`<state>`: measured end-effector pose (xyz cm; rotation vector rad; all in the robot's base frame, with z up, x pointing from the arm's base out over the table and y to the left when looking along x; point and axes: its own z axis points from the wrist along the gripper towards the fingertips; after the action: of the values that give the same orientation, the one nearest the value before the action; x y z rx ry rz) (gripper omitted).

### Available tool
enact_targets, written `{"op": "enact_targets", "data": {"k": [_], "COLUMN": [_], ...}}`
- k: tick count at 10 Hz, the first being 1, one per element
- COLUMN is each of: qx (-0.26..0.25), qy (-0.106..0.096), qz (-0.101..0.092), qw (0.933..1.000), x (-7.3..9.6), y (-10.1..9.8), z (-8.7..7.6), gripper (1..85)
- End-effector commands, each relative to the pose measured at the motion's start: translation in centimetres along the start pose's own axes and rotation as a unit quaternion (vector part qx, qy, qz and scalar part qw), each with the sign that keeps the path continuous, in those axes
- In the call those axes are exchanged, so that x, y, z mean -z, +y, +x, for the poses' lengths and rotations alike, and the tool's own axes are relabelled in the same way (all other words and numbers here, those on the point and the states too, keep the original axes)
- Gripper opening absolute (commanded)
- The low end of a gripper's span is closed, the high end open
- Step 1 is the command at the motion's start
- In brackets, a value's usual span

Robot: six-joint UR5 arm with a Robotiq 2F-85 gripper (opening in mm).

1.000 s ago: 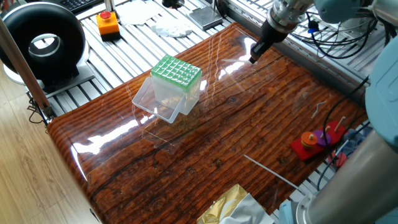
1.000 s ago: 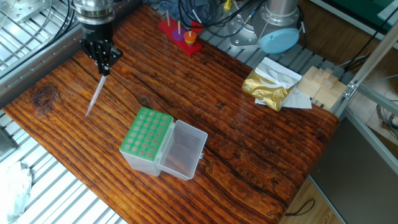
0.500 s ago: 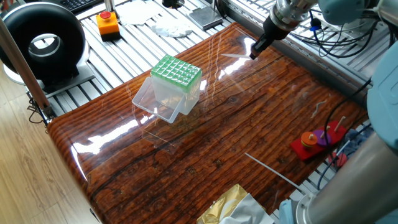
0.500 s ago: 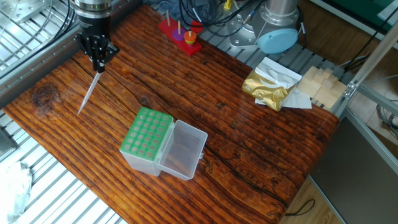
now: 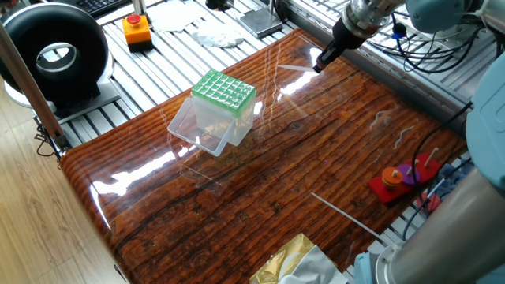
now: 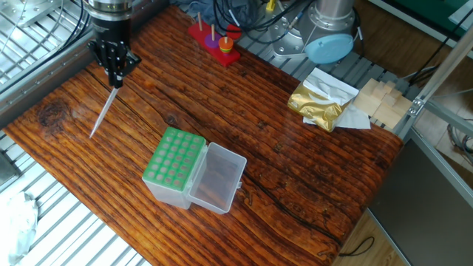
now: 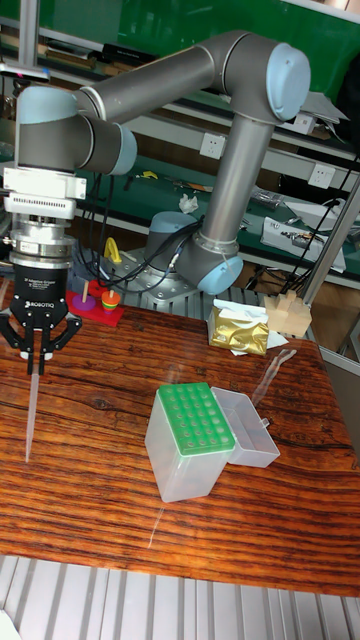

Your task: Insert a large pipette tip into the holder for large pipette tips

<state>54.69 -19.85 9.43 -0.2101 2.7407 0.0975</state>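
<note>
My gripper (image 6: 114, 74) (image 7: 37, 368) (image 5: 319, 66) is shut on the upper end of the large pipette tip (image 6: 102, 111) (image 7: 31, 415), a slim translucent-white tube hanging point down over the table's far corner. In one fixed view the tip (image 5: 294, 69) shows only faintly against the glare. The holder for large pipette tips (image 5: 224, 90) (image 6: 174, 157) (image 7: 194, 423), a clear box with a green gridded top, stands mid-table, well apart from the gripper. Its clear lid (image 6: 219, 177) (image 7: 250, 425) lies open to the side.
A thin grey reflection (image 5: 344, 214) lies near the table edge. A red peg toy (image 5: 401, 180) (image 6: 213, 41) (image 7: 99, 301), a gold foil bag (image 6: 318, 103) (image 7: 238, 331), wooden blocks (image 6: 380, 100), an orange button box (image 5: 136, 30) and a black round device (image 5: 55, 51) surround the wooden table (image 5: 300, 166).
The gripper has shifted slightly, carrying the pipette tip with it, a little higher and further from the holder. The holder has not moved.
</note>
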Motion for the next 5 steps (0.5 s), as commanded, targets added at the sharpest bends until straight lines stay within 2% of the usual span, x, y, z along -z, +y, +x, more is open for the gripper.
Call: {"op": "enact_targets", "data": {"k": [1, 3, 5], "qx": [0.004, 0.010, 0.017], "qy": [-0.013, -0.028, -0.033], "qz": [0.024, 0.041, 0.048], "qw": [0.9996, 0.9987, 0.9982], "x": [0.2, 0.3, 0.3], "y": [-1.4, -2.2, -2.6], "z": [-0.7, -1.5, -1.8], "gripper": [1.0, 1.0, 1.0]}}
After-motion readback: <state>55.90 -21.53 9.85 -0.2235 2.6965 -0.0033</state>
